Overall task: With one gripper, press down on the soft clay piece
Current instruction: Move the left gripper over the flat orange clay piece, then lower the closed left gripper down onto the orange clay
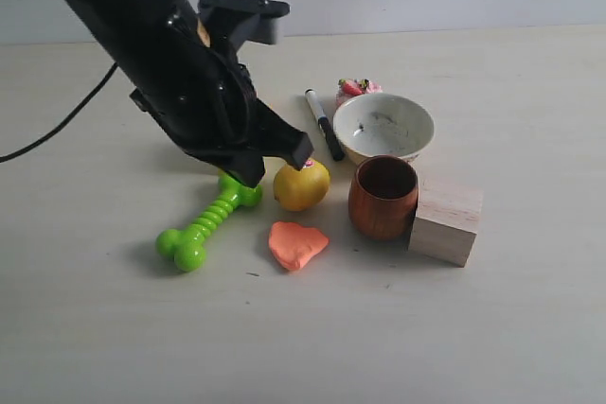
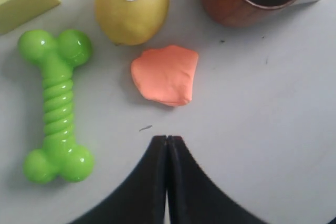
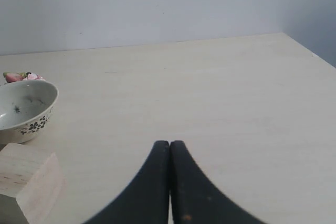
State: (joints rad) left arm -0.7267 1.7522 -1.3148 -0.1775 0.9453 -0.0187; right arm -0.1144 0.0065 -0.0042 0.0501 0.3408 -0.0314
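— Where's the clay (image 1: 296,244)?
— On the desk (image 1: 492,328), right of the bone (image 1: 206,224), camera-side of the lemon (image 1: 301,184), left of the cup (image 1: 383,197).
— Nearer arm?
— The left. The clay lies straight ahead of its pincer (image 2: 167,142), close but apart. The lump is about as wide as it is long, so there's no axis to match.
— Pincers?
— Left clenched, empty, touching nothing. Right pincer (image 3: 169,145) also clenched and empty, well away beyond the block (image 3: 23,179).
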